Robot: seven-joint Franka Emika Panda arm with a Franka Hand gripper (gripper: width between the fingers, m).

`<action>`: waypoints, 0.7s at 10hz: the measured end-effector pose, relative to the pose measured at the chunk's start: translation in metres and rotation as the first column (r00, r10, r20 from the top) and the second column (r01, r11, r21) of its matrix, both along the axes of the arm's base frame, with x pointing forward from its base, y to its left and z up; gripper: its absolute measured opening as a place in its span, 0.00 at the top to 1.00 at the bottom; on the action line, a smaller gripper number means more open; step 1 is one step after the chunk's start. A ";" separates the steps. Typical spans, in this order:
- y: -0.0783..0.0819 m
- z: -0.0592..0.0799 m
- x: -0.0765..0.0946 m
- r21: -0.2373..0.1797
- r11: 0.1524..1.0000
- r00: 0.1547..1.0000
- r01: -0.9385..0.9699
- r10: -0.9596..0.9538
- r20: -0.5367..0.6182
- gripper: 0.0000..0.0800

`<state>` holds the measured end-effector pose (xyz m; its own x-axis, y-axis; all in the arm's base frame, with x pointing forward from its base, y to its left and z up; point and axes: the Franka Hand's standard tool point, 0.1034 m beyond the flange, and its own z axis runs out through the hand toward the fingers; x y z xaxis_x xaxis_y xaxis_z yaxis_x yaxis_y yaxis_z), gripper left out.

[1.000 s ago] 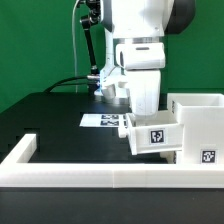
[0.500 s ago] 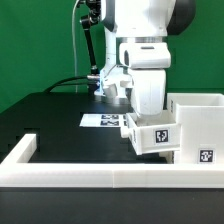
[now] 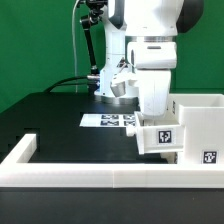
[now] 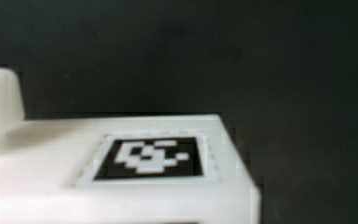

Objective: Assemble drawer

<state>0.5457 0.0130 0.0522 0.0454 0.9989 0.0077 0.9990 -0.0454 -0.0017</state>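
My gripper (image 3: pixel 153 116) hangs under the big white arm and is shut on a small white drawer box (image 3: pixel 160 138) with a square tag on its front. The box sits against the open side of the large white casing (image 3: pixel 200 118), which stands at the exterior view's right and has a tag low on its front. My fingertips are hidden behind the box's front wall. The wrist view shows the box's white side and a tag (image 4: pixel 153 160) close up over the black table; the fingers do not show there. A second small box is not in view.
The marker board (image 3: pixel 105 120) lies flat on the black table behind the box. A long low white border wall (image 3: pixel 90 172) runs along the front and turns back at the exterior view's left. A green backdrop and black cables stand behind.
My gripper and the small drawer box have moved to the exterior view's right, closer into the casing. The casing has not moved.
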 end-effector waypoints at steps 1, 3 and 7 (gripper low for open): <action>0.000 0.000 0.000 0.000 1.000 1.000 0.000 0.000 0.000 0.95; 0.000 0.000 0.000 0.003 1.000 1.000 0.007 -0.007 0.006 0.92; 0.001 0.018 -0.001 -0.009 1.000 1.000 0.008 -0.008 0.011 0.28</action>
<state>0.5450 0.0141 0.0705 0.0532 0.9986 -0.0008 0.9985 -0.0532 0.0092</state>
